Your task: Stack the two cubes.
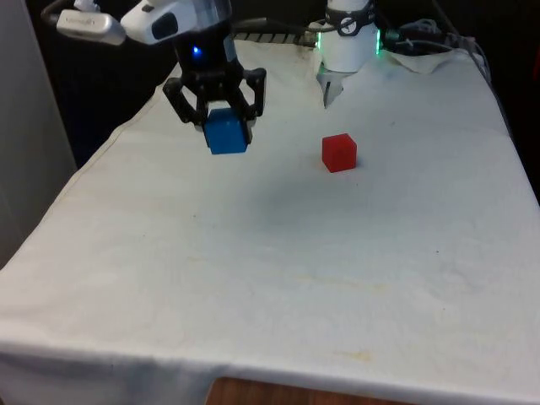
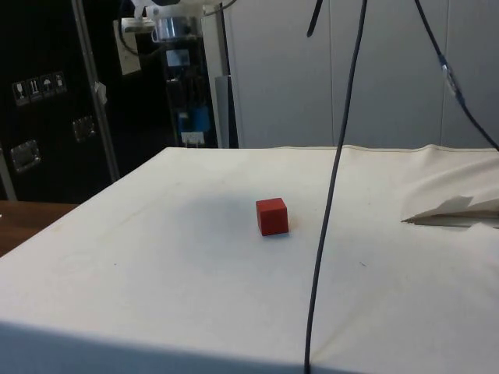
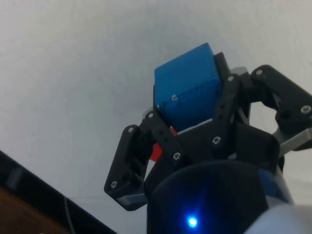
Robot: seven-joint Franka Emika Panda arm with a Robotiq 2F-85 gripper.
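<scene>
Black two-finger claw [image 1: 221, 118] clamped on smooth blue cube [image 1: 226, 132], lifted off white-cloth worktop [image 1: 278, 253].
Matte red cube [image 1: 339, 153] sits on cloth, well apart toward the front view's right.

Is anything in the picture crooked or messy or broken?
Nothing looks broken or spilled. The blue cube is held off the white cloth by the gripper, and in the wrist view it sits a bit tilted between the fingers. The red cube sits flat on the cloth, apart from it.
</scene>
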